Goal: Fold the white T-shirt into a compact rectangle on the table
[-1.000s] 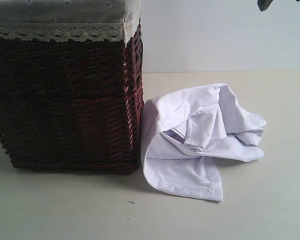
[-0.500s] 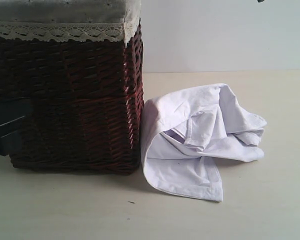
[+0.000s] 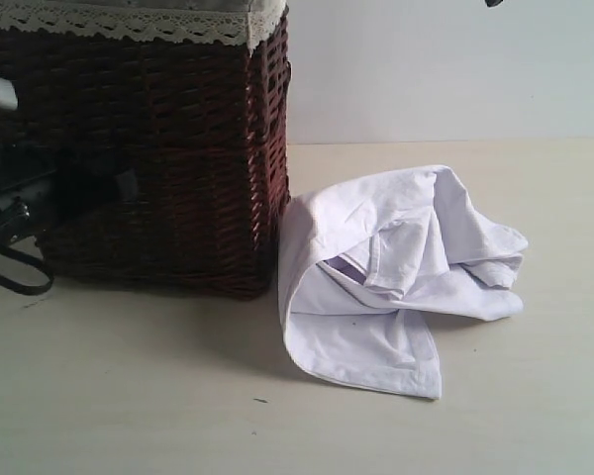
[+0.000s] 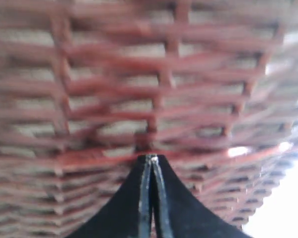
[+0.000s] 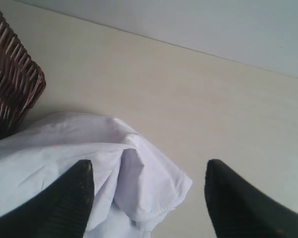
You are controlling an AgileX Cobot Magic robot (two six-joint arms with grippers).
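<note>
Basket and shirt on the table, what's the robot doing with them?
The robot has two arms and is meant to fold the shirt. The shirt lies crumpled on the table, right beside the basket, and is not folded yet. The left claw is shut, with its tip right up against the basket's wicker side. The right claw hangs open above the shirt and holds nothing.

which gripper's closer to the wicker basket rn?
Left. The left gripper, jaws shut, has its tip right at the weave of the wicker basket. The right gripper, jaws open, hangs over the white T-shirt beside the basket.
</note>
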